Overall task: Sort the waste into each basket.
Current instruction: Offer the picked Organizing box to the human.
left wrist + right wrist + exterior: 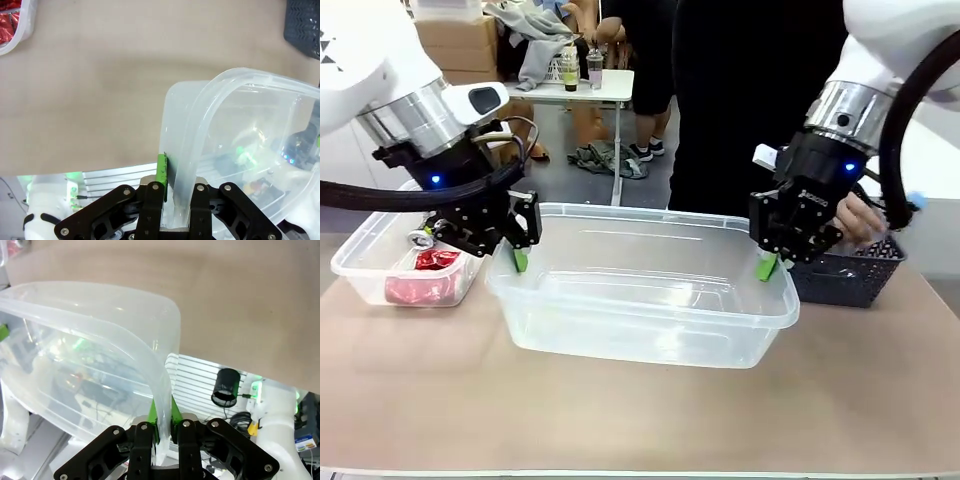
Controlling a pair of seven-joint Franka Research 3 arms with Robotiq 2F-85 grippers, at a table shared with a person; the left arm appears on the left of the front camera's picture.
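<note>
Item: empty clear tub [640, 330], which was held up centre frame above the worktop [640, 430]. The left claw [520, 258] was clenched on its left rim and the right claw [767, 265] on its right rim. Risk: the thin rim looked likely to flex or slip from the pads if the arms moved unevenly. Adjacent: a second tub [355, 268] at the left edge held shiny red packets [425, 278] and sat just beside the left claw. A dark lattice basket [850, 282] and a person's hand [860, 218] crowded the right end.

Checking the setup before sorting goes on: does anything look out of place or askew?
Yes: the middle clear tub is askew to the table edge, with the left gripper and the right gripper each shut on an end rim. Nothing looks spilled.
</note>
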